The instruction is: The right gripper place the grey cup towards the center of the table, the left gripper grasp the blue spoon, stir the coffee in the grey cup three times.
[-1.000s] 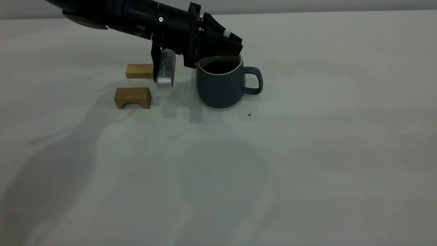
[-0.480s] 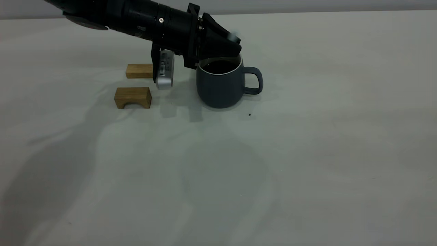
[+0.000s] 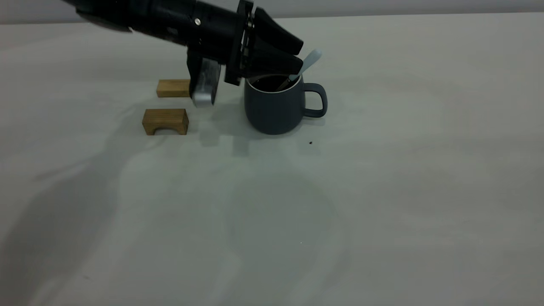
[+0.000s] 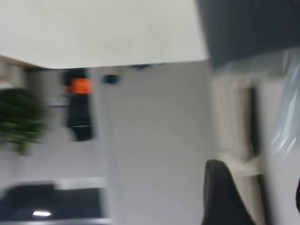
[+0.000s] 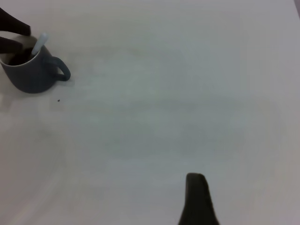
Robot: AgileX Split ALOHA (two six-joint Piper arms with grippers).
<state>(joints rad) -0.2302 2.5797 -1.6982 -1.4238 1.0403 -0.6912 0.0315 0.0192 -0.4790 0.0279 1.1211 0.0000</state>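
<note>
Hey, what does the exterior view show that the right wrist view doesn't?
Only the exterior view shows two wooden blocks, the nearer arched one and a plain one behind it, plus the whole left gripper above the cup.

Only the right wrist view shows one dark finger of the right gripper, far from the cup over bare table.

Both show the grey cup on the table, the blue spoon leaning out of it on the handle side, the dark coffee and a dark speck near the cup.
</note>
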